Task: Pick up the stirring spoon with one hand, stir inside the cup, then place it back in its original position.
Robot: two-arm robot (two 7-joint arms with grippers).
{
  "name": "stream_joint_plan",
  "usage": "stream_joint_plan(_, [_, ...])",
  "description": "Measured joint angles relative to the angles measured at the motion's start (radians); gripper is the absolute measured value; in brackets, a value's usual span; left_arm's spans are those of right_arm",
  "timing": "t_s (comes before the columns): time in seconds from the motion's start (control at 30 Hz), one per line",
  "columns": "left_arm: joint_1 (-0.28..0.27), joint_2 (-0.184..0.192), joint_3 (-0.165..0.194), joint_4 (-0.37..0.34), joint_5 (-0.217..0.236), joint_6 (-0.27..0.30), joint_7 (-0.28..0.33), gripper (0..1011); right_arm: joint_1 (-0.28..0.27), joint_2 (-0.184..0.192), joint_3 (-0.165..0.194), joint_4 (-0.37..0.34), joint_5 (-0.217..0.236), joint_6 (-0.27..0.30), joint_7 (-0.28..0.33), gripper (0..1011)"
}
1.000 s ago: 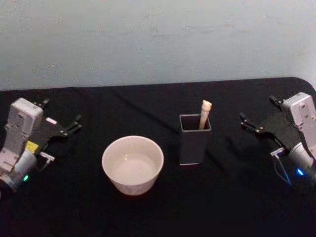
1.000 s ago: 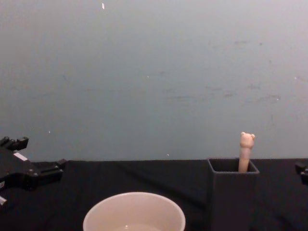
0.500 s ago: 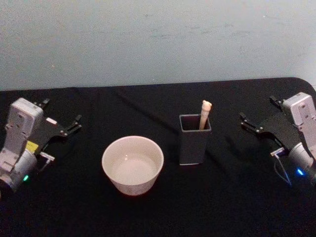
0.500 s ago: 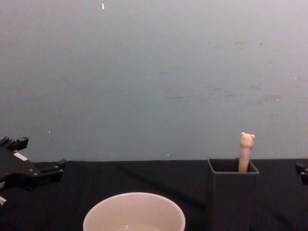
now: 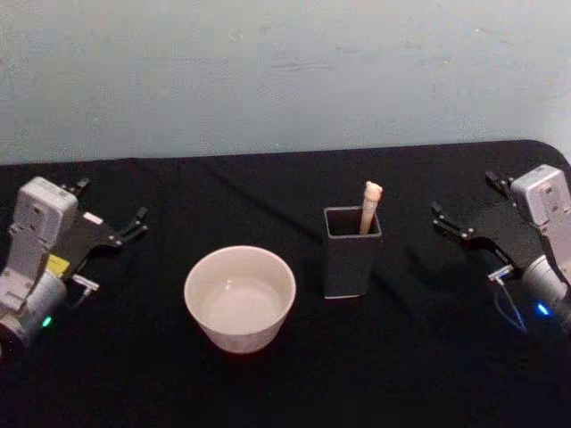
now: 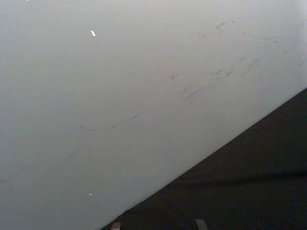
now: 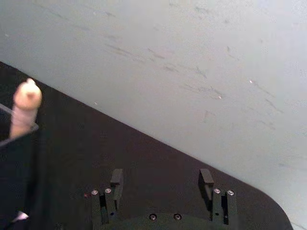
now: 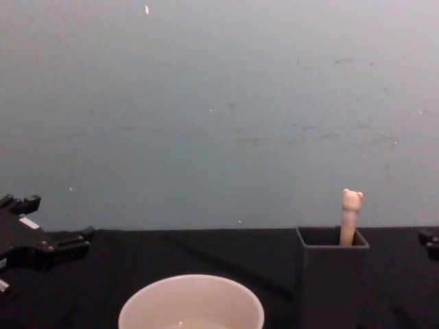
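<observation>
While both arms hung out at the sides of the black table [image 5: 268,183], the spoon [image 5: 371,203] stood in the dark grey square holder [image 5: 351,263]. Its beige handle leaned toward the holder's far right corner, and the little bear head poked up above the rim. The lower end was hidden inside the holder. The cream-white cup [image 5: 239,299] sat upright on the table, on the robot's left of the holder. It was near the holder but not touching it, and a little closer to the robot.

The left gripper [image 5: 111,200] hovered over the left part of the table, well apart from the cup. Its two black fingers were spread wide with nothing between them. The right gripper [image 5: 464,193] hovered over the right part of the table, well apart from the holder. Seen from its own wrist, the two fingers [image 7: 116,178] stood clearly apart and held nothing. A pale, scuffed wall [image 5: 285,71] rose behind the table's far edge.
</observation>
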Motion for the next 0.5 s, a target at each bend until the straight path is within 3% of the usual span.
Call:
stream_joint_plan(0.17, [0.0,0.0,0.0,0.0,0.0,0.0,0.0,1001,-0.014,0.005,0.024,-0.033,0.034,0.009,0.044,1000])
stream_joint_plan(0.5, [0.0,0.0,0.0,0.0,0.0,0.0,0.0,1001,-0.091,0.044,0.097,-0.168,0.19,0.05,0.202,1000])
